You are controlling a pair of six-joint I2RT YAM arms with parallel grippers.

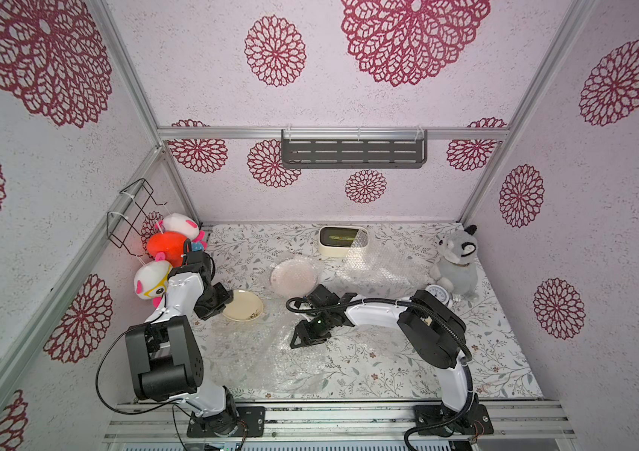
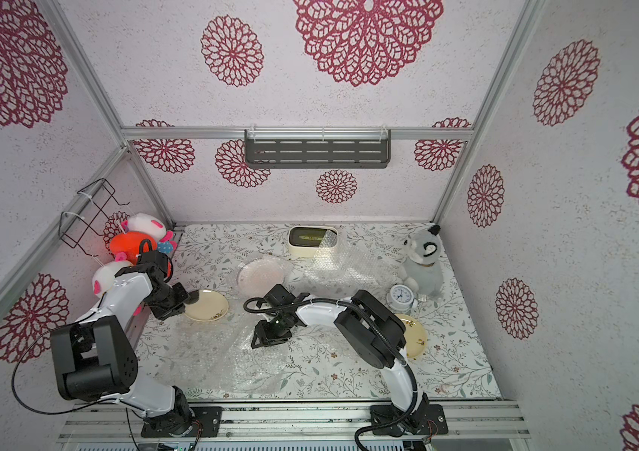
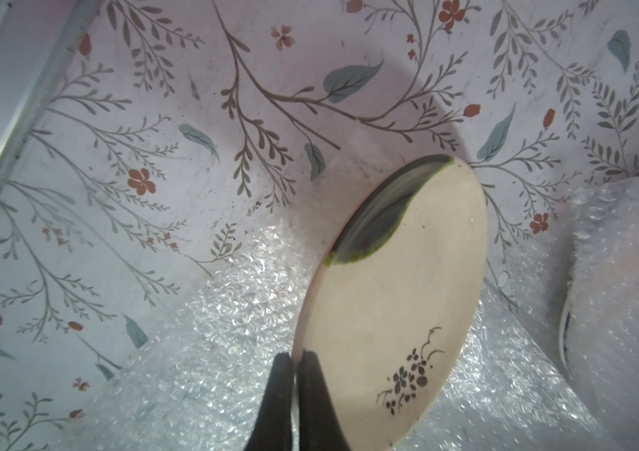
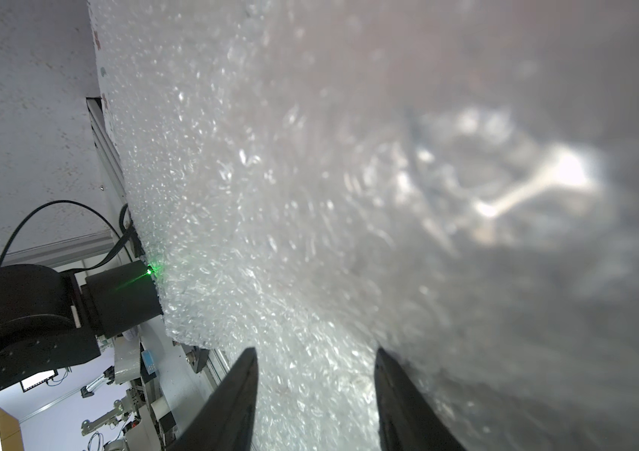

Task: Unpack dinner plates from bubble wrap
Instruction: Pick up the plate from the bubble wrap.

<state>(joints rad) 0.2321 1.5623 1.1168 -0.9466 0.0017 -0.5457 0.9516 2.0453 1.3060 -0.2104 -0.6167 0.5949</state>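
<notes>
Floral-printed table (image 1: 407, 371) carries a cream box (image 1: 343, 241) at its back edge. Forward and left of the box, the left gripper (image 3: 296, 359) pinches the rim of a cream plate (image 1: 242, 305), which is tilted with its dark motif facing away from the box. Just before the box lies a wrapped plate (image 1: 294, 277). Farther forward, the right gripper (image 1: 302, 339) stands with jaws apart over bubble wrap (image 1: 263, 351).

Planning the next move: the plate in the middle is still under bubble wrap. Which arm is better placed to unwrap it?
Probably the right. The right gripper is open and close to the wrapped plate, while the left gripper is shut on the rim of the cream plate.
</notes>
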